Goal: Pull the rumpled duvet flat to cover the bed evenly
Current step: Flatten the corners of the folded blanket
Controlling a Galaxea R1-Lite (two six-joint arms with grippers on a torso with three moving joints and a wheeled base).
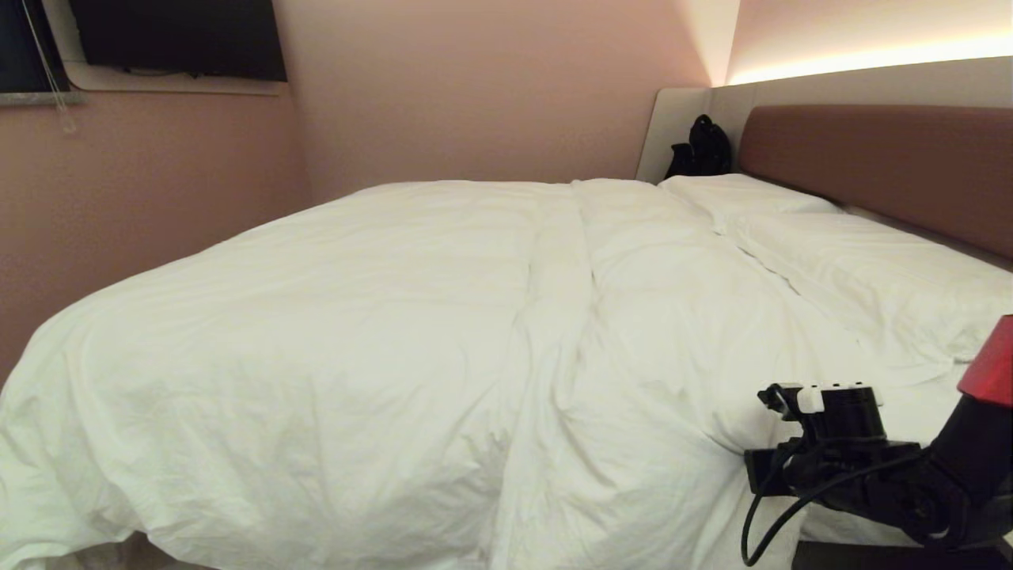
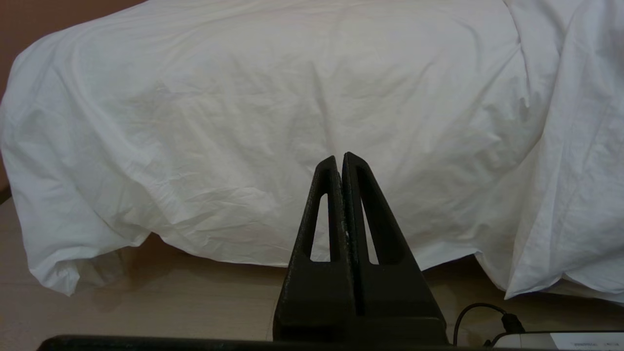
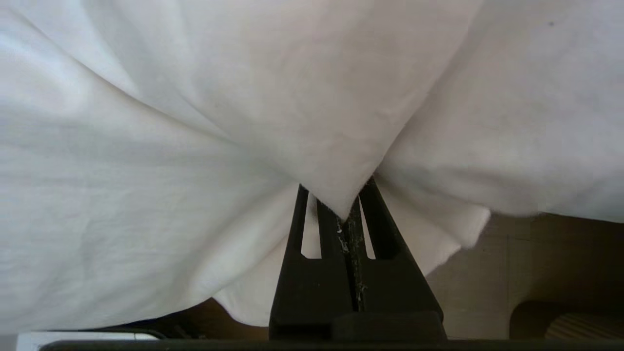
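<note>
A puffy white duvet (image 1: 356,332) lies over the bed, whose brown headboard (image 1: 878,166) stands at the right. A long fold ridge (image 1: 554,301) runs down its middle, and its near side hangs over the bed's edge. My right arm (image 1: 870,467) reaches in at the lower right. The right gripper (image 3: 340,202) is shut on a pinched fold of the duvet (image 3: 195,122), with cloth bunching out from between the tips. My left gripper (image 2: 340,158) is shut and holds nothing. It points at the hanging side of the duvet (image 2: 243,122), apart from it.
White pillows (image 1: 855,261) lie along the headboard. A black bag (image 1: 700,150) sits in the far corner beside it. Pink walls close in behind and on the left, with a dark screen (image 1: 178,36) high up. Pale floor (image 2: 146,302) shows under the duvet's hem.
</note>
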